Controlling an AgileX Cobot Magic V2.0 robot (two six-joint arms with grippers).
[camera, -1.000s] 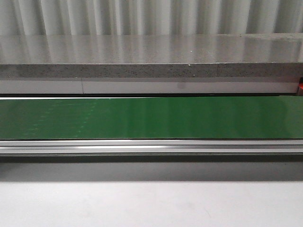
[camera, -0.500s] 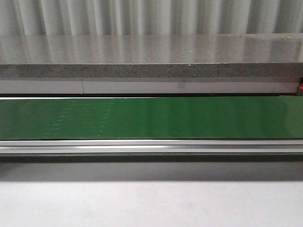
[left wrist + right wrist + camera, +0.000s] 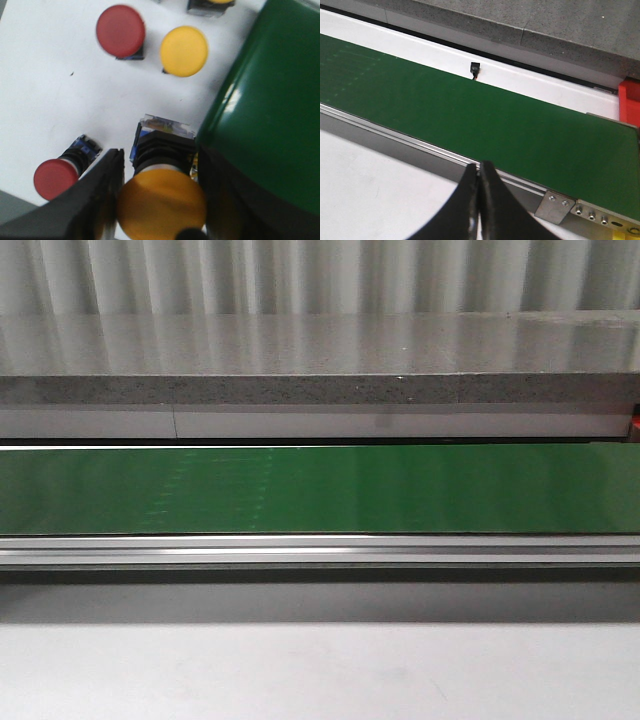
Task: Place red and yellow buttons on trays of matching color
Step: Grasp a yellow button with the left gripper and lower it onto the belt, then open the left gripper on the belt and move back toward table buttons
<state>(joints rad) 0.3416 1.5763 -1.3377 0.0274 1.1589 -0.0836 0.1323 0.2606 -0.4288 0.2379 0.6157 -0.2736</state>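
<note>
left gripper (image 3: pixel 160 200): its fingers are around a yellow button (image 3: pixel 161 202), one on each side, on the white table (image 3: pixel 45 100)
right gripper (image 3: pixel 480 200): fingers pressed together, holding nothing, by the green belt (image 3: pixel 485 130)
other buttons: two red (image 3: pixel 120 30) (image 3: pixel 55 178) and two yellow (image 3: pixel 184 51) sit near

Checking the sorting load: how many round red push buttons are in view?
2, both on the white table: one red button beside a loose yellow button, another red button beside the left gripper. More may be hidden.
</note>
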